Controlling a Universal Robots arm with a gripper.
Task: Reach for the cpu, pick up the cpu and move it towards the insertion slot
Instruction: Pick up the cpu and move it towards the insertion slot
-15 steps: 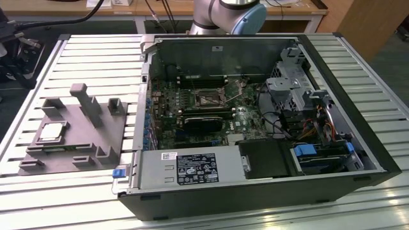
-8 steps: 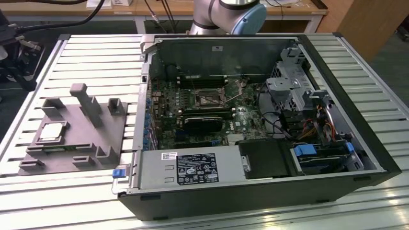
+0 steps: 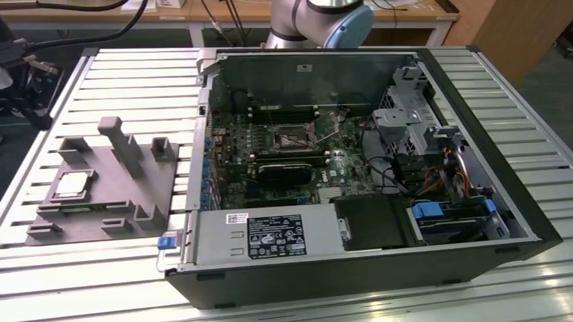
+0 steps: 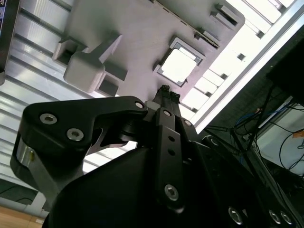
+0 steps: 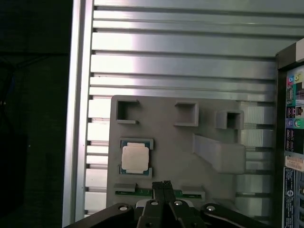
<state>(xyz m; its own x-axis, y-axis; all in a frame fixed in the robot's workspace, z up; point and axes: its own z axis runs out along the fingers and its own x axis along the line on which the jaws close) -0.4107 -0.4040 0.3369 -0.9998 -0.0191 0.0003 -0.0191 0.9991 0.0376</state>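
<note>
While cpu [image 5: 135,158] lies seated in grey fixture [image 5: 166,142], gripper [image 5: 165,183] hovers near, pressed together, empty: reaching step; grasp calls for spreading, centring.

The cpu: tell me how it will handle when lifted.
The cpu looks a thin, flat metal-topped square, so probably stiff and light. Its smooth, shiny top may be slippery. It lies flat in a recess of the fixture, so unlikely to roll or tip.
</note>
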